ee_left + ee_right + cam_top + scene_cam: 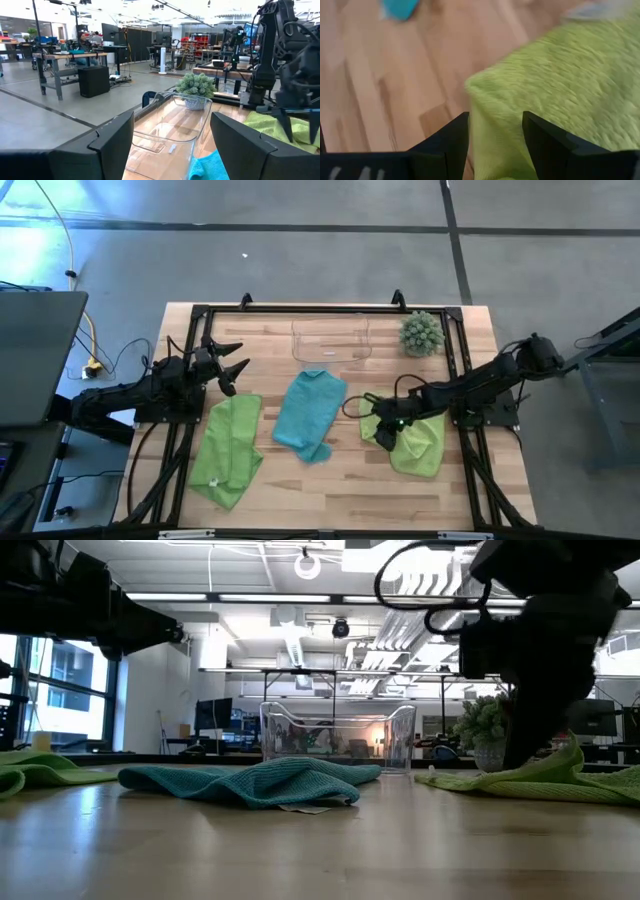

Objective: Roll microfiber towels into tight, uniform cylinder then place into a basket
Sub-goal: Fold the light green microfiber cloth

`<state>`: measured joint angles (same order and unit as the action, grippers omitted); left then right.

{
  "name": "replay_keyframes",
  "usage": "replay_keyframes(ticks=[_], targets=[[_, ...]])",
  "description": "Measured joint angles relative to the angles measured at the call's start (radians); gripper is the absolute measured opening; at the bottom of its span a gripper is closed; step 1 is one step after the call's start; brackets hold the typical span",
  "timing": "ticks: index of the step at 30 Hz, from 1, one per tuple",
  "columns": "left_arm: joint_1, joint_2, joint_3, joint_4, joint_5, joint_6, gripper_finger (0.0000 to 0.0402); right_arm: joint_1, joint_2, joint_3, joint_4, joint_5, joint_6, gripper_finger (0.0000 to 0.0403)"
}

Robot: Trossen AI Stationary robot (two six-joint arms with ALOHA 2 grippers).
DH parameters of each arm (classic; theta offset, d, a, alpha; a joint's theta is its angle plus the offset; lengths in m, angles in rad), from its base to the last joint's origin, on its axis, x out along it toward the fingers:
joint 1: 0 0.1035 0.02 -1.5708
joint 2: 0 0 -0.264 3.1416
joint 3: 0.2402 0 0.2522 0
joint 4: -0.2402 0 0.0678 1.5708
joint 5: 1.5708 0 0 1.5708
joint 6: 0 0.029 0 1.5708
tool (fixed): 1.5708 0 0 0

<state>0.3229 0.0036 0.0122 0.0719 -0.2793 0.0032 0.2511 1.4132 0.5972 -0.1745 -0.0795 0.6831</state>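
Lime green towel at lower right lies under the right gripper, whose fingers are apart just above its left edge; left gripper waits open at upper left

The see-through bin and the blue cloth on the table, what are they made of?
The bin looks like clear, glossy hard plastic: the room shows through its walls. The blue cloth looks like soft, matte, fuzzy fabric, probably microfiber: it lies limp in rumpled folds.
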Motion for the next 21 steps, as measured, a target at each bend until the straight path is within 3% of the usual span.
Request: replay_keyframes(ticks=[5,13,21], targets=[[0.0,0.0,0.0,0.0,0.0,0.0,0.0254,0.032,0.0,0.0,0.001,0.023,-0.244,0.0174],[0.0,0.0,0.0,0.0,0.0,0.006,0.0254,0.038,0.0,0.0,0.043,0.102,-0.284,0.0174],[0.004,0.0,0.0,0.0,-0.073,0.302,0.0254,0.023,0.0,0.0,0.128,0.14,-0.348,0.0174]])
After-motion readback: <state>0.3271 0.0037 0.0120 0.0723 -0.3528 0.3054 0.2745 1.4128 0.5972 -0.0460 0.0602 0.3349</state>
